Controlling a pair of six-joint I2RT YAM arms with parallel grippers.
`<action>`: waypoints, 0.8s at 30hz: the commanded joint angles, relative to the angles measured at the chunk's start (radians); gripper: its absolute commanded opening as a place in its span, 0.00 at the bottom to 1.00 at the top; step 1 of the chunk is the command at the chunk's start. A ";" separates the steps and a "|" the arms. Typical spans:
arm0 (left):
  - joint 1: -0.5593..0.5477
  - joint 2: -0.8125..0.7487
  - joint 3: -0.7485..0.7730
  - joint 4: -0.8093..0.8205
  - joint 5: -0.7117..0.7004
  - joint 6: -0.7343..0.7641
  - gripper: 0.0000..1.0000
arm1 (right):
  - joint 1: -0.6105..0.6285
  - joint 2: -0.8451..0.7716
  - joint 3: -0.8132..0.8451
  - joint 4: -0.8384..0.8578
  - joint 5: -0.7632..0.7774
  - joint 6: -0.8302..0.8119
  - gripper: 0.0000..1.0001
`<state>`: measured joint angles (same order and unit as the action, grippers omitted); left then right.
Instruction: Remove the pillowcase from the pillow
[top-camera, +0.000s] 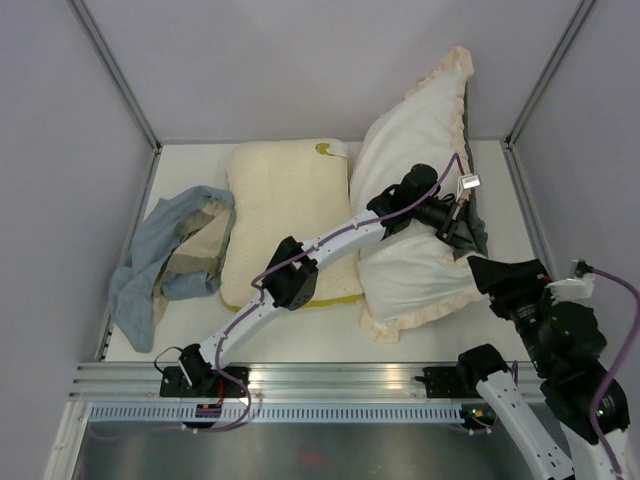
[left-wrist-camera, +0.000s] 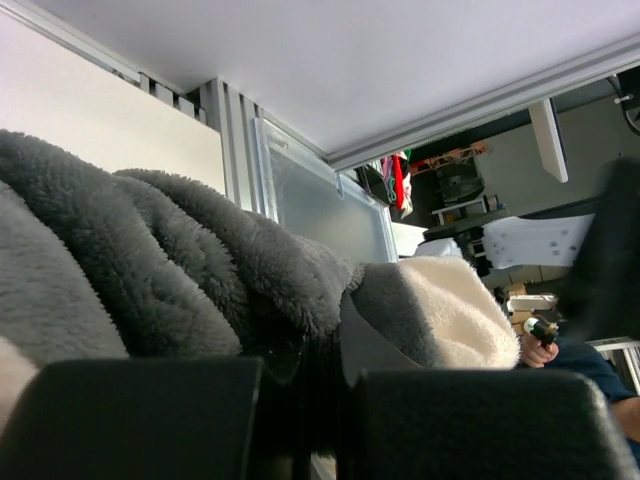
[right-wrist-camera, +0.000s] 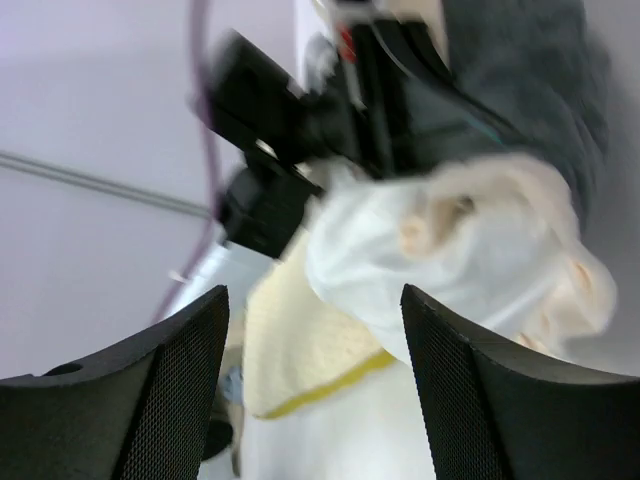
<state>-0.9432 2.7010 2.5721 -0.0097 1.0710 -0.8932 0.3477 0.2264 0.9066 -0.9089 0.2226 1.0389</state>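
Note:
The pillowcase (top-camera: 415, 125) stands tilted at the right of the table, cream face and ruffled frill showing, with dark grey plush on its right side. The white frilled fabric bulges out at its lower part. My left gripper (top-camera: 455, 215) reaches across to the case's right side and is shut on a fold of the dark grey plush (left-wrist-camera: 200, 270), which fills the left wrist view above my left gripper (left-wrist-camera: 310, 400). My right gripper (top-camera: 487, 268) is open and empty beside the case's lower right. In the right wrist view it (right-wrist-camera: 315, 390) faces the case's white frilled fabric.
A flatter cream-yellow pillow (top-camera: 285, 215) with a yellow edge lies in the middle, under my left arm. A pale blue-grey and beige cloth (top-camera: 170, 250) is crumpled at the left. Grey walls close the table's back and sides. A metal rail (top-camera: 330, 380) runs along the near edge.

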 joint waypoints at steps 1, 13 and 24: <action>0.032 0.010 -0.013 -0.044 -0.033 0.033 0.02 | 0.004 0.082 0.139 -0.094 0.138 -0.109 0.77; 0.009 -0.139 -0.015 -0.024 -0.013 0.010 0.12 | 0.004 0.099 -0.038 0.010 0.046 -0.108 0.79; -0.003 -0.453 -0.170 -0.326 -0.228 0.316 1.00 | 0.004 0.128 -0.089 0.056 0.139 -0.112 0.79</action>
<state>-0.9726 2.4569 2.4371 -0.1871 0.9718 -0.7464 0.3481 0.3439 0.8356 -0.8719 0.2985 0.9318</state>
